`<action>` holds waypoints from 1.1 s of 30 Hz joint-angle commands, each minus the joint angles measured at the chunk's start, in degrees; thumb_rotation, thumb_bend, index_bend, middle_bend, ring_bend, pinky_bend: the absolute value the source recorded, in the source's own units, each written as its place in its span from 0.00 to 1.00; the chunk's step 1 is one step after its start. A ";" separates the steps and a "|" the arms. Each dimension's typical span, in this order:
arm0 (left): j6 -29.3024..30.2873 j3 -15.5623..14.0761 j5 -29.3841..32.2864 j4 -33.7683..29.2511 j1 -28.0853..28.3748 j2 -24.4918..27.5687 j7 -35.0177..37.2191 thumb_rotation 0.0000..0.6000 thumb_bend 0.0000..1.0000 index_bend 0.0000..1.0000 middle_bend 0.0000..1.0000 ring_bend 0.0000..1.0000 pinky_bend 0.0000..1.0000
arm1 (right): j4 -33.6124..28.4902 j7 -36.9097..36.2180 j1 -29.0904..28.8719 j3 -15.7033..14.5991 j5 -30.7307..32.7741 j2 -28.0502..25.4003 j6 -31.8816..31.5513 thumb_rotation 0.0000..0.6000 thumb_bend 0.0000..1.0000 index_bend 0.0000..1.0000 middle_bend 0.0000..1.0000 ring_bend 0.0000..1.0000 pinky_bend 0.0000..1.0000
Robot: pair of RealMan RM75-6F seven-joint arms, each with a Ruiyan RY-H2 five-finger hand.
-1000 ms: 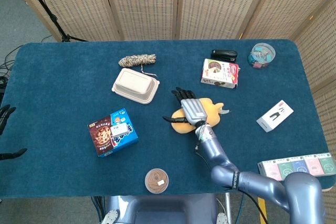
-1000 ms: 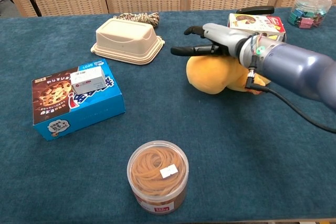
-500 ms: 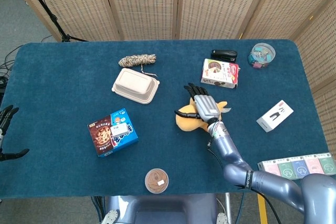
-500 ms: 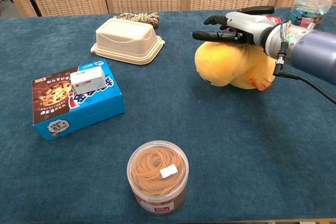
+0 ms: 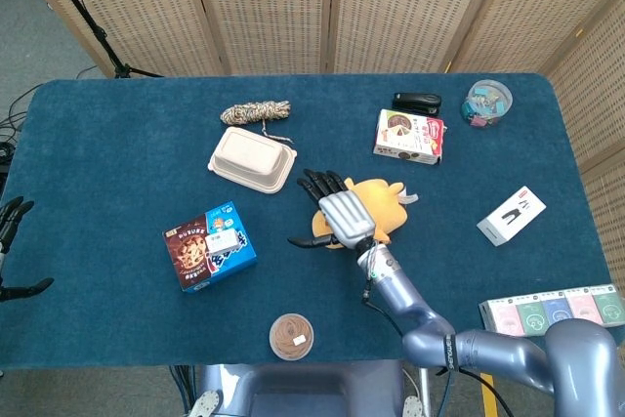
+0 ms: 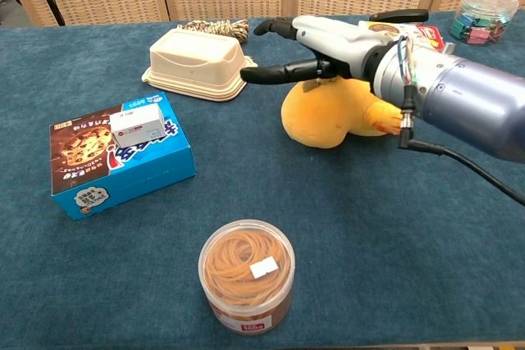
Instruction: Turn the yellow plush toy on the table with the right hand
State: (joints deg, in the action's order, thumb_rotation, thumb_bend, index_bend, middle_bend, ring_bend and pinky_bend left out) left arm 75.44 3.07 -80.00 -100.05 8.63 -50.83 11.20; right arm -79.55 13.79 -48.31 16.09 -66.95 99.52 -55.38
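The yellow plush toy lies on the dark blue felt-covered table just right of centre in the head view; in the chest view it sits right of centre. The right hand is positioned over the toy's left portion, palm down, fingers extended and spread, the thumb reaching out toward the left of the frame. In the chest view the right hand lies above the toy's top surface with nothing enclosed in its fingers; whether the palm touches the plush cannot be determined. The left hand appears at the far left edge of the head view, off the table, fingers apart and holding nothing. A beige lidded food container rests left of and above the toy, with a coil of mottled rope behind it. A blue cookie box occupies the lower left area, and a clear round tub of rubber bands stands at the lower centre. A red-and-white snack box lies at the upper right of the toy.
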 commanded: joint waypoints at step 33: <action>-1.10 0.26 1.13 -0.50 0.63 -0.34 -1.49 1.00 0.00 0.00 0.00 0.00 0.00 | 24.26 -15.17 -0.71 0.90 -1.14 8.48 5.71 0.17 0.00 0.00 0.00 0.00 0.00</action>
State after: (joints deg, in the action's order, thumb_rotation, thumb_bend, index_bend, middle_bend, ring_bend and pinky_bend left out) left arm 74.37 3.34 -78.87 -100.53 9.24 -51.16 9.74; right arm -55.07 -1.01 -49.22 16.71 -68.46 108.37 -50.03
